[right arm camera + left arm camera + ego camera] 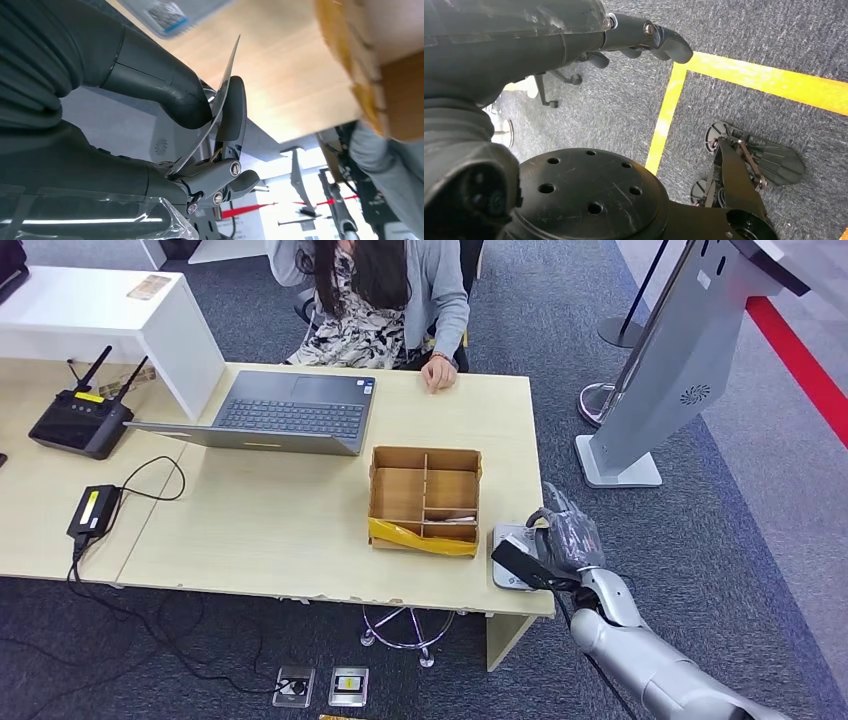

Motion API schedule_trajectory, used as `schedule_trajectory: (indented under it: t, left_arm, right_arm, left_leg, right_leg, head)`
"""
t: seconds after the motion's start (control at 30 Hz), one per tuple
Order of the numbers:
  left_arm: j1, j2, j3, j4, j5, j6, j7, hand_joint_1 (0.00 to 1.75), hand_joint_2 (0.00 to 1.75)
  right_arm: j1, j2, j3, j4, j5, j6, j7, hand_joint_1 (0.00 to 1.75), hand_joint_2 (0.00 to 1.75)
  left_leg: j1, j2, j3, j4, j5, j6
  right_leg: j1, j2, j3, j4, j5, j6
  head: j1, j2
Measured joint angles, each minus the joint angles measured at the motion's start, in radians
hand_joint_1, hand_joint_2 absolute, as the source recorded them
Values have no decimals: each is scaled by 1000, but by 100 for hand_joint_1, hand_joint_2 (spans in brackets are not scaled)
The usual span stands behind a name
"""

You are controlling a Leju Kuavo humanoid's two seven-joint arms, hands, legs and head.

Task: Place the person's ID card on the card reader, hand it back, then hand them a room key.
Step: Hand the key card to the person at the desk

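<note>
- ID card (227, 75) is one thin card, pinched between the thumb and a finger of the right hand (562, 545), above the near right corner of the tabletop (300, 530).
- Card reader (512, 558), one grey flat device, lies just under that hand; whether the card touches it I cannot tell.
- I judge the first step is in progress: handing the card back and giving a room key are left.
- Left hand (644, 40) hangs over the floor, holding nothing, fingers a little curled.
- One cardboard box (424, 498) with dividers stands beside the reader; something pale lies in one near compartment, too small to identify.
- One laptop (285, 412) stands open farther away.
- One person (385, 300) sits at the far side, a hand resting on the tabletop.
</note>
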Motion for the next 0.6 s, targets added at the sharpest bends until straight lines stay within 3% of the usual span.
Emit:
schedule_trajectory:
  t: [0.17,0.43,0.6]
  left_arm:
    - [0,0,-7,0,-12,-8,-4,0,0]
    - [-4,2,-22,0,-34,-51,-6,0,0]
    - [-4,3,-34,0,-35,-63,-14,0,0]
  right_arm:
    - [-48,30,1,-50,58,23,-13,175,175]
    - [-140,178,13,-46,149,46,-44,175,175]
    - [-158,242,27,-13,162,47,-45,175,175]
  left_leg:
    - [0,0,-2,0,0,0]
    - [1,0,-4,0,1,-1]
    - [0,-1,-5,0,1,-1]
  right_leg:
    - [0,0,-2,1,0,0]
    - [1,0,-4,1,0,0]
    - [1,0,-5,1,0,0]
  head:
    - [0,0]
    - [0,0]
    - [0,0]
